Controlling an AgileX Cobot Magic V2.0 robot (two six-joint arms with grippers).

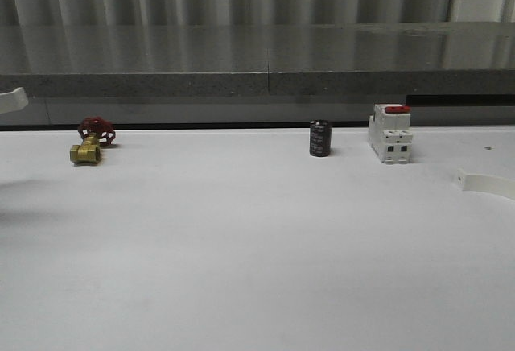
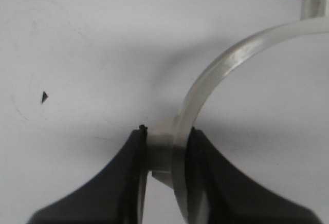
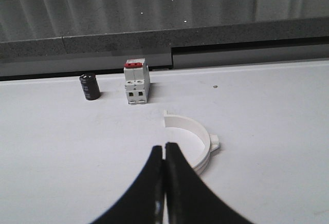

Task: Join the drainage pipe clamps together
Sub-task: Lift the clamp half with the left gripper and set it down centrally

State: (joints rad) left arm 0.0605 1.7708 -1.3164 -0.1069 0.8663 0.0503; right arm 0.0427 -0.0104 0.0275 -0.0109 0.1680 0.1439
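Far out at the left edge of the white table, in the front view, a white curved end of one drainage pipe clamp is poking into sight, raised above the surface. The left wrist view is showing why: the left gripper is clamping this left clamp half, its black fingers pressing in from both sides on the small outer tab and the band beside it, with the translucent-white arc curving away over the tabletop toward a brass fitting at the frame corner.

Moving right along the back edge of the table, a brass valve with a red handwheel is lying near the back-left part. Further right, a small black cylinder is standing upright, and just beside it to the right a white breaker with a red switch is standing too, the two apart from each other.

At the right edge, the second clamp half is lying flat on the table, its open side facing left, its tab pointing right. The right gripper is hovering just in front of it with its jaws pressed together, gripping nothing; whether the fingertips are touching the clamp is unclear.
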